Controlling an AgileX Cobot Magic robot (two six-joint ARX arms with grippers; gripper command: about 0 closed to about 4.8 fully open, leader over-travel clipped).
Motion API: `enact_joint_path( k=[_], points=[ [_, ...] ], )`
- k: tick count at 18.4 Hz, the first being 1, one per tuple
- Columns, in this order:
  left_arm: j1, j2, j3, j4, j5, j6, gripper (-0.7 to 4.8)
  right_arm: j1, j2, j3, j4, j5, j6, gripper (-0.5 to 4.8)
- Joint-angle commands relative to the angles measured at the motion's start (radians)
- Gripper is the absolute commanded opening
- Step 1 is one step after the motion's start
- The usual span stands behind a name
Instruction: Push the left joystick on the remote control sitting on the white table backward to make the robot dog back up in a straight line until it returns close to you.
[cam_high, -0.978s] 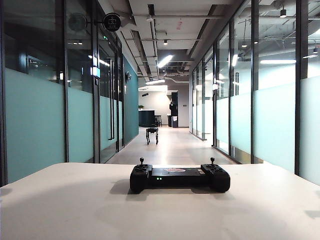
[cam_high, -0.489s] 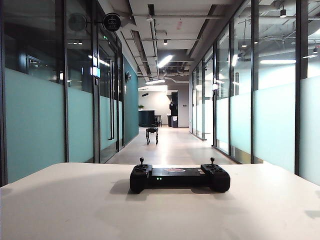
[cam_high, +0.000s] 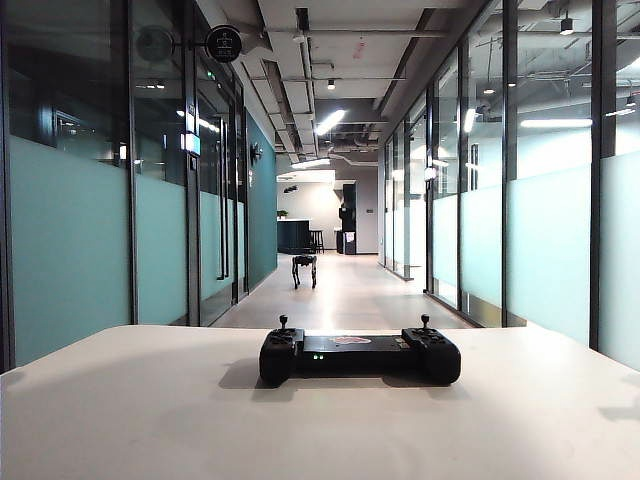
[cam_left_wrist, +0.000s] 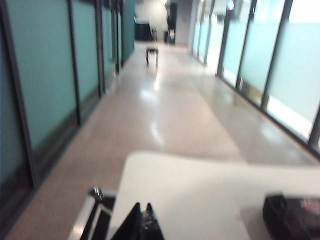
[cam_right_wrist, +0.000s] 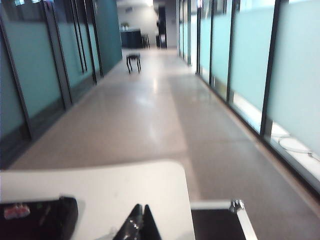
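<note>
Both grippers closed, empty — left gripper (cam_left_wrist: 141, 222) at the near left table edge, right gripper (cam_right_wrist: 136, 222) near right.
Remote control (cam_high: 360, 356) sits mid-table, robot dog (cam_high: 304, 270) far down the corridor — a skewed push on the left joystick (cam_high: 283, 326) could veer it.

Matte white table (cam_high: 150, 420), glossy floor (cam_high: 350, 295)

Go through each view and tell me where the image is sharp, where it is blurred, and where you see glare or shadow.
Exterior view: sharp; the remote control casts a soft shadow on the white table, ceiling lights glare, and the robot dog is small but distinct. Left wrist view: blurred, floor glare, the shut left gripper dark. Right wrist view: also blurred, the shut right gripper a dark wedge.
</note>
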Motion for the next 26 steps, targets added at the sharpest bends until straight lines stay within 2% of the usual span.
enact_joint_path(
  k=[1, 5, 9, 16, 19, 22, 24, 26],
  points=[
    [0.000, 0.019, 0.024, 0.011, -0.008, -0.006, -0.06, 0.001, 0.001, 0.032, 0.014, -0.001, 0.003, -0.05],
    [0.000, 0.119, 0.066, 0.064, -0.007, -0.005, -0.06, 0.002, 0.069, 0.087, 0.025, -0.037, -0.024, -0.05],
    [-0.018, 0.293, 0.109, 0.179, 0.017, -0.005, -0.06, 0.002, 0.211, 0.122, 0.133, -0.124, -0.026, -0.05],
    [-0.127, 0.657, 0.241, 0.330, 0.018, -0.005, -0.06, 0.004, 0.446, 0.177, 0.274, -0.206, -0.024, -0.05],
    [-0.165, 0.805, 0.305, 0.386, 0.019, -0.005, -0.06, 0.031, 0.531, 0.184, 0.334, -0.207, -0.022, -0.05],
    [-0.186, 0.945, 0.379, 0.395, 0.064, -0.005, -0.06, 0.110, 0.623, 0.189, 0.390, -0.190, -0.022, -0.05],
    [-0.192, 1.028, 0.429, 0.394, 0.074, -0.005, -0.06, 0.172, 0.686, 0.189, 0.425, -0.131, -0.022, -0.05],
    [-0.192, 1.105, 0.477, 0.399, 0.132, -0.004, -0.06, 0.232, 0.755, 0.189, 0.467, -0.073, -0.022, -0.05]
  ],
)
